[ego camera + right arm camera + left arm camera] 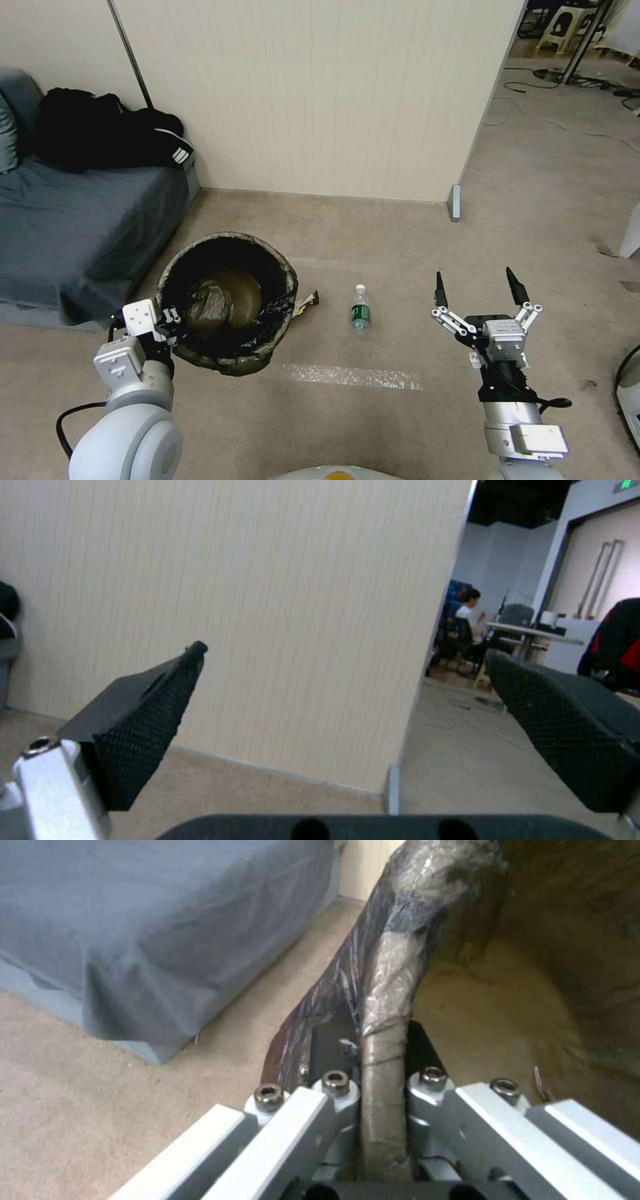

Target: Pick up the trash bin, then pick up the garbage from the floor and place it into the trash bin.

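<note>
The trash bin, round with a dark liner folded over its rim, is held up off the floor at the left with only the crumpled liner inside. My left gripper is shut on the bin's near-left rim, one finger inside and one outside the wall. A small clear bottle with a green label lies on the carpet right of the bin. A gold-brown wrapper pokes out by the bin's right side. My right gripper hangs open above the floor, right of the bottle, its black fingers spread wide.
A grey sofa with a black clothes heap stands at the left, close to the bin. A beige partition wall closes the back, with a metal foot at its end. A strip of tape marks the carpet.
</note>
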You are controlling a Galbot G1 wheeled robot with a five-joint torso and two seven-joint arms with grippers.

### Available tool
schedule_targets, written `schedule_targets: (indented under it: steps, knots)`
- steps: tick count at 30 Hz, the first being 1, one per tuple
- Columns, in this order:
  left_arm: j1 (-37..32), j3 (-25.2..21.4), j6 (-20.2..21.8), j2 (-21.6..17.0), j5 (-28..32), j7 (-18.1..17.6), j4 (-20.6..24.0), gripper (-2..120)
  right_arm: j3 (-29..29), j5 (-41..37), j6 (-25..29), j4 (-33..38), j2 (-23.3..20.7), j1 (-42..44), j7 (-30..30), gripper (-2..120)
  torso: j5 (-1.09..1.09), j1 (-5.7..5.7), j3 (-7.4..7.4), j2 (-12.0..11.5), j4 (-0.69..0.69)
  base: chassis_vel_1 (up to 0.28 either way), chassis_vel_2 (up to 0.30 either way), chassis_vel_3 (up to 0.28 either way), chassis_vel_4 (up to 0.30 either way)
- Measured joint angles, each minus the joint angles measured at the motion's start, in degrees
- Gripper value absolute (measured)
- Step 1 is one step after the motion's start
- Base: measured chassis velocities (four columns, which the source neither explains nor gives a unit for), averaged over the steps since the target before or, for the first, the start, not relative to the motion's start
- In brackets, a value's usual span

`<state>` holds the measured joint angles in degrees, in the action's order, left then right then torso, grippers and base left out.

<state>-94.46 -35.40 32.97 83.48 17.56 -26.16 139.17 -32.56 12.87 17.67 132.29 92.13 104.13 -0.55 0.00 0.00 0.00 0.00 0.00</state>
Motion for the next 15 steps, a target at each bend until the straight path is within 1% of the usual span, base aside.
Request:
schedule_targets:
  steps: [10,15]
  knots:
    - [0.3,0.2,0.1,0.1,-0.2,0.2,-0.2,0,0.0,0.1,0.1,0.0,0.0,0.0,0.0,100,0.00,0.00,0.00,0.0,0.00,0.000,0.000,0.000,0.000]
    - [0.5,0.2,0.1,0.1,-0.1,0.2,-0.3,0,0.0,0.4,0.2,-0.1,0.0,0.0,0.0,100,0.00,0.00,0.00,0.0,0.00,0.051,0.068,0.052,0.059]
